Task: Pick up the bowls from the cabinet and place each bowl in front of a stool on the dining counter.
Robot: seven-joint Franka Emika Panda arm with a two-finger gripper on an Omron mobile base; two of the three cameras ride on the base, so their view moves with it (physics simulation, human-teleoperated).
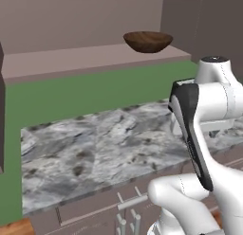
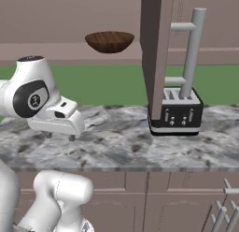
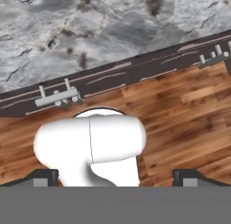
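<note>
- Overhead, a wooden bowl (image 1: 148,41) sits on the open cabinet's shelf (image 1: 71,58), nothing visible inside it.
- Below, a black toaster (image 2: 175,112) stands on the marbled tabletop (image 1: 95,149), partly hidden by the cabinet door (image 2: 156,53).
- Gripper (image 3: 115,175) released, fingertips wide apart, facing the wood floor (image 3: 180,123).

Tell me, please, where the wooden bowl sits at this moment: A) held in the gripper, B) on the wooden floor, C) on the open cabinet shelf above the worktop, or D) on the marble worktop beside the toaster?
C: the bowl rests on the cabinet shelf, above the green wall and the marble worktop, apart from the toaster and from the arm.
</note>
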